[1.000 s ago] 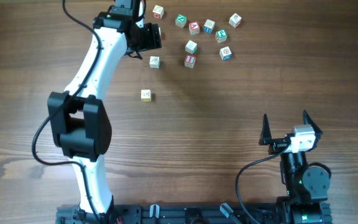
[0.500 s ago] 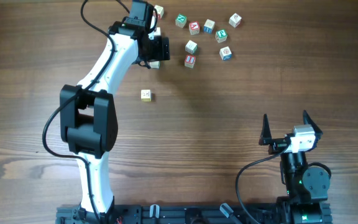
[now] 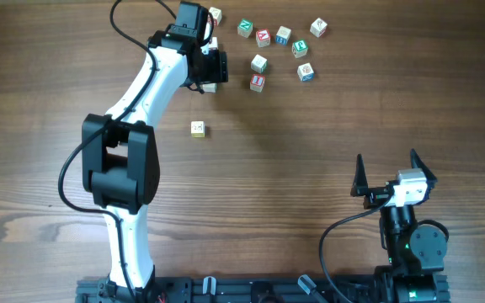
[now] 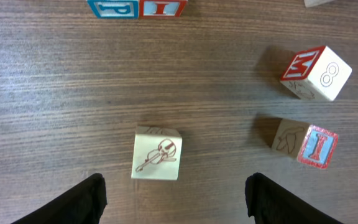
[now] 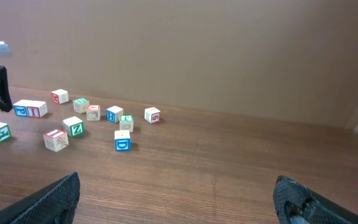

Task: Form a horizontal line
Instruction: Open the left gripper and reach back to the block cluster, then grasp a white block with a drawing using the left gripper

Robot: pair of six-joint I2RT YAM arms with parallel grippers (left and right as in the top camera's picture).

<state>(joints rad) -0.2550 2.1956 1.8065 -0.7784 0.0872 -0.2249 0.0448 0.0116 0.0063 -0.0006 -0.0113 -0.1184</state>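
Observation:
Small pale wooden letter cubes lie scattered at the far side of the table, among them one (image 3: 259,63), another (image 3: 257,82) and a lone one (image 3: 197,128). No long row shows. Only a blue P cube (image 4: 112,6) and a red I cube (image 4: 162,6) touch side by side. My left gripper (image 3: 215,67) is open and empty. In the left wrist view its fingers (image 4: 176,186) straddle a cube with a red drawing (image 4: 157,153) lying just ahead of them. My right gripper (image 3: 386,167) is open and empty at the near right, far from the cubes (image 5: 176,180).
An M/8 cube (image 4: 316,71) and a red I cube (image 4: 304,143) lie to the right of the left gripper. The left arm (image 3: 154,84) stretches across the table's left half. A blue D cube (image 5: 122,141) is the cluster's cube nearest the right gripper.
The left arm swung right and slightly nearer, bringing its gripper over the cube by the cluster's left side. It is still moving. The right arm has not moved.

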